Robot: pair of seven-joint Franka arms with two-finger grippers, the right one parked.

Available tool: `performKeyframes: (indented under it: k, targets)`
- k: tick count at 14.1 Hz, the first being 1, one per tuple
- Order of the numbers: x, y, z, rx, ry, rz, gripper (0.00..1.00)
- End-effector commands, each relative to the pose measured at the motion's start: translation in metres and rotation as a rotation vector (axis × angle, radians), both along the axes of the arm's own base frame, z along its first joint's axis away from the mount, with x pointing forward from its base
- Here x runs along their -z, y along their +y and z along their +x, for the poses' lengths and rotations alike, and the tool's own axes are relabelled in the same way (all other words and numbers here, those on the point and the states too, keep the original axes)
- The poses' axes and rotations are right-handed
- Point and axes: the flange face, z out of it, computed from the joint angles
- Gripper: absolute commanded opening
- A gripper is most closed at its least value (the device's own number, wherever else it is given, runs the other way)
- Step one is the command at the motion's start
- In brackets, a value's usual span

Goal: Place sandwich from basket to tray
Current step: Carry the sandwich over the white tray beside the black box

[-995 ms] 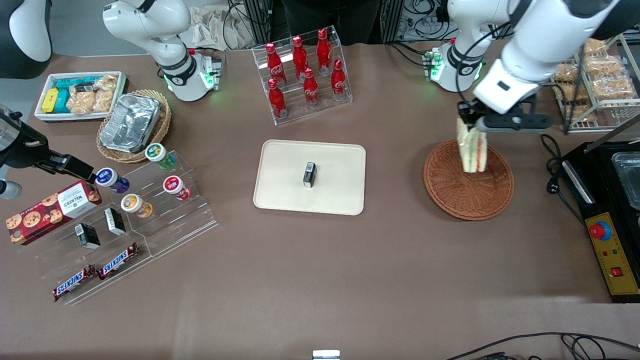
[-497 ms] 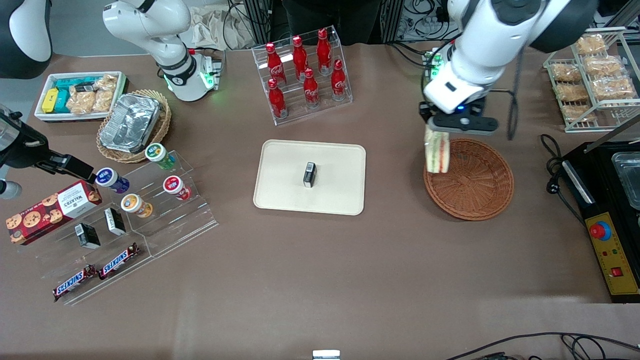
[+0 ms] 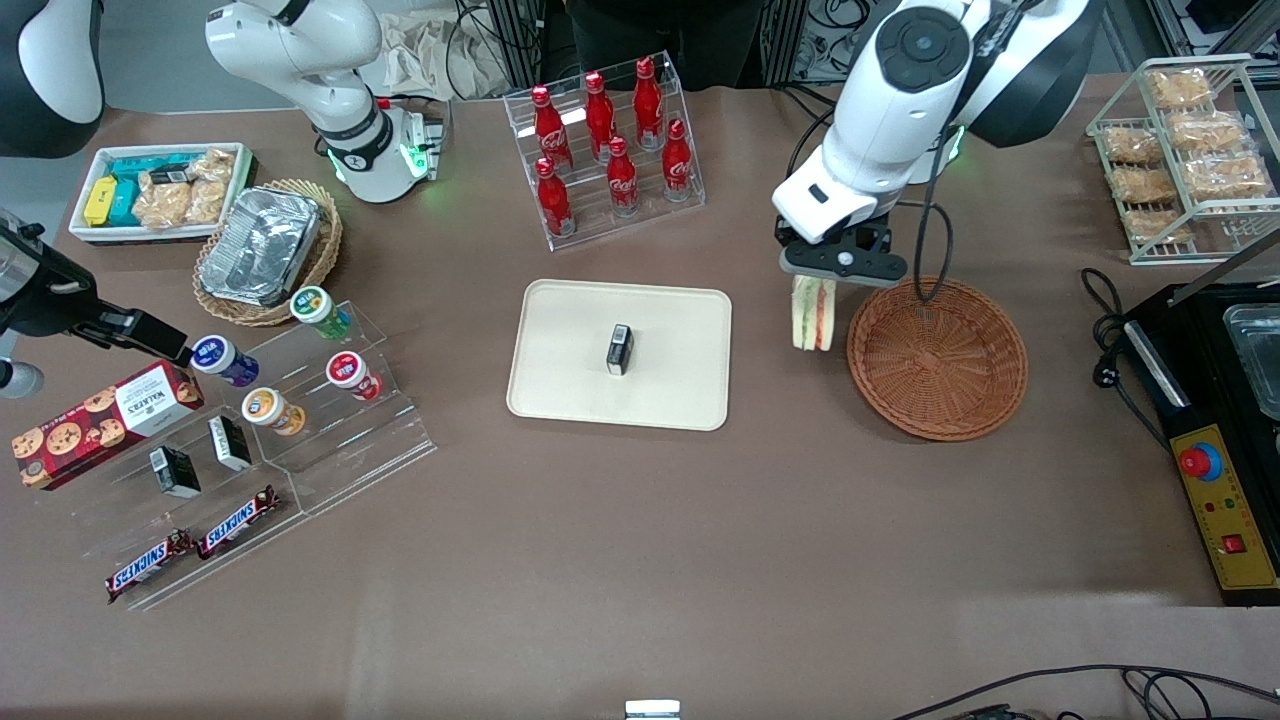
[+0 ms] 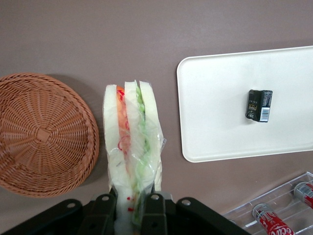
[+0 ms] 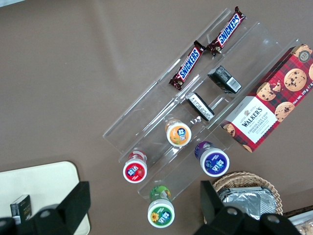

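We see the claw (image 3: 812, 283) clenched on the sandwich (image 3: 812, 312), which hangs upright above the bare counter (image 3: 640, 520) between the tray (image 3: 560, 390) and the wicker basket (image 3: 938, 360), just off the basket's rim. A small black box (image 3: 620, 349) stands near the tray's middle, at about nine o'clock from the sandwich.

I see a brown-covered table (image 3: 640, 560); black cables (image 3: 1060, 690) trail at its 5 o'clock edge.
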Motion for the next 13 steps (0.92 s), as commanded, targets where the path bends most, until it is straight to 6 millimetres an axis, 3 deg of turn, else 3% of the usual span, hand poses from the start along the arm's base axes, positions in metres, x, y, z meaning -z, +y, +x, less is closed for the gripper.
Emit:
performKeyframes:
  k: [1,3,11,13]
  targets:
    - [0.027,-0.016,-0.002,0.031,-0.021,0.012,0.0]
    - [0.054,-0.024,-0.003,0.05,-0.031,-0.001,0.0]
    - [0.12,-0.089,-0.017,0.028,-0.084,0.034,0.0]
    - [0.137,-0.096,-0.016,0.018,-0.074,0.027,0.0]
